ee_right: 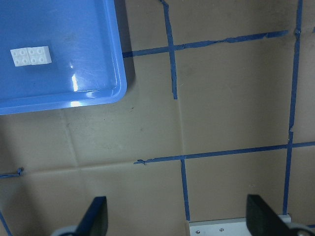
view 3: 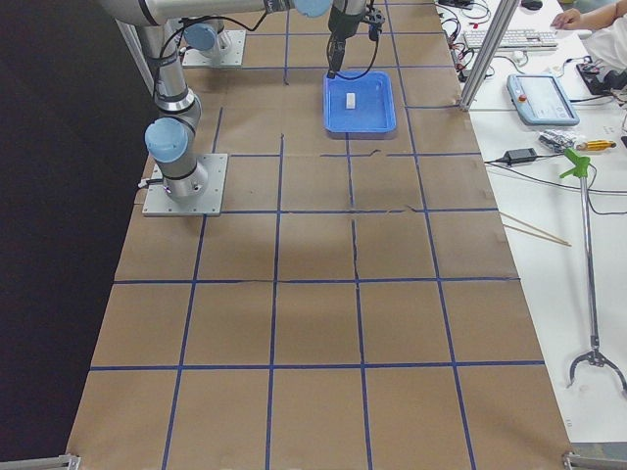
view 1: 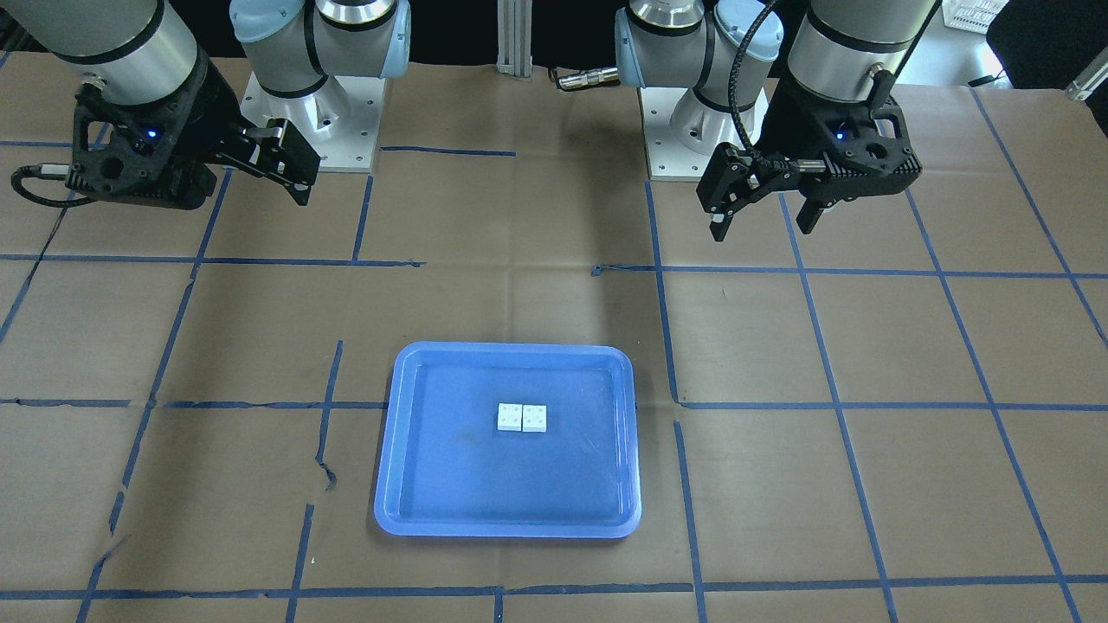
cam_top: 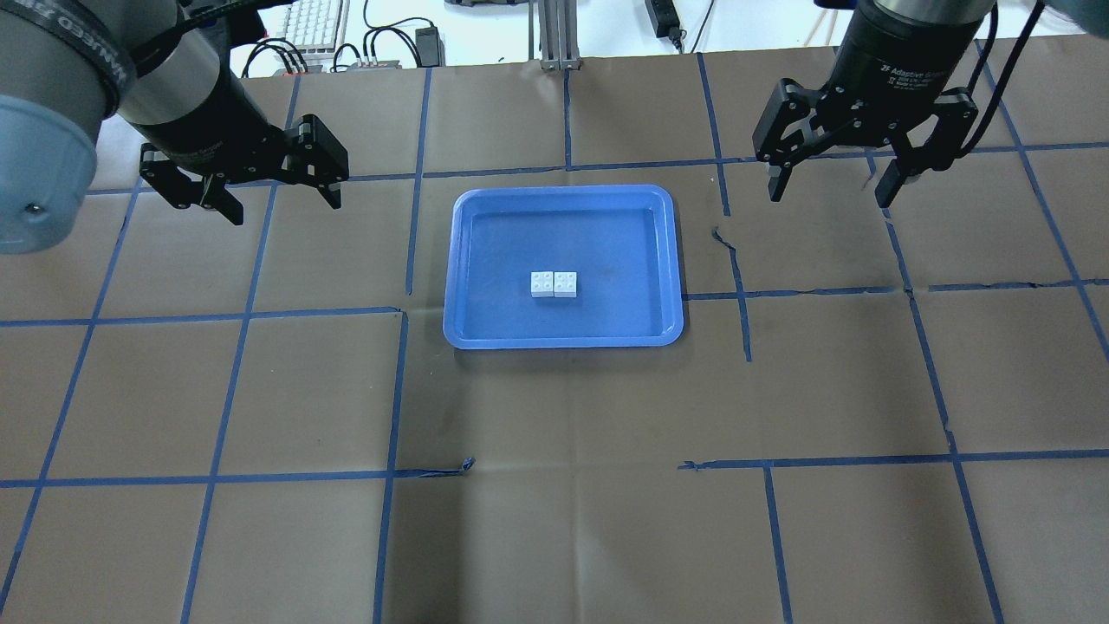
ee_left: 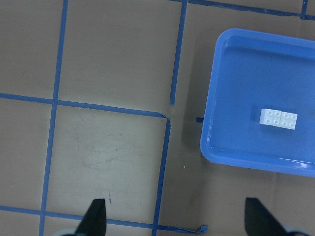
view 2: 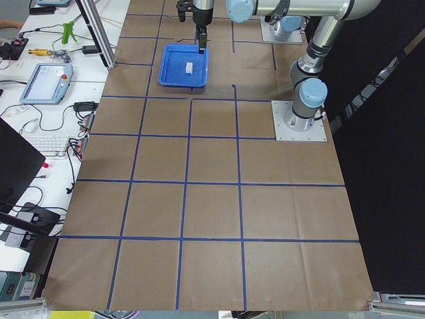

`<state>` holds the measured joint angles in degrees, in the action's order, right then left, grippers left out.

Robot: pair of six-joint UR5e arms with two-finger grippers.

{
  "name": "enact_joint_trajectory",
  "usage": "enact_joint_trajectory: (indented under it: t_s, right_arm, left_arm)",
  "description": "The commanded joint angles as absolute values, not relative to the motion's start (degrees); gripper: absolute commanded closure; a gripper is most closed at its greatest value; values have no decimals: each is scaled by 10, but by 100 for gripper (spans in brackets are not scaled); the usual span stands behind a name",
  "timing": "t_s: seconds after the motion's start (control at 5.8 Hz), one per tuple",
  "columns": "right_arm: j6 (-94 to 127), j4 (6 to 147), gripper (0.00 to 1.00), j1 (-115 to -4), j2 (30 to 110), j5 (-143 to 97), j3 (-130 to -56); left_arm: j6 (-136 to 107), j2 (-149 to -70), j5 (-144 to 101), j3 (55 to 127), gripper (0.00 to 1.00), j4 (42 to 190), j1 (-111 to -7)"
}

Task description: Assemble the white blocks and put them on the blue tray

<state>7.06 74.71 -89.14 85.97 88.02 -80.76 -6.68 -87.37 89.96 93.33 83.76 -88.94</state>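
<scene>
Two white blocks [cam_top: 554, 283] lie side by side and touching, studs up, near the middle of the blue tray [cam_top: 563, 192]. They also show in the front view [view 1: 522, 418], the left wrist view [ee_left: 279, 118] and the right wrist view [ee_right: 30, 55]. My left gripper [cam_top: 284, 206] is open and empty, raised above the table left of the tray. My right gripper [cam_top: 829, 198] is open and empty, raised above the table right of the tray. Neither gripper touches the blocks or the tray.
Brown paper with a blue tape grid [cam_top: 398, 390] covers the table. The arm bases [view 1: 312, 130] stand at the robot's edge. A keyboard and cables [cam_top: 316, 26] lie beyond the far edge. The tray's rim shows in both wrist views [ee_left: 256, 164] [ee_right: 74, 103].
</scene>
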Motion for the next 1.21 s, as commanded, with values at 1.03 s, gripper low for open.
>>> enact_joint_trajectory:
  t_s: [1.03]
  right_arm:
    - [88, 761, 0, -892, 853, 889, -810]
  left_arm:
    - [-69, -873, 898, 933, 1, 837, -890]
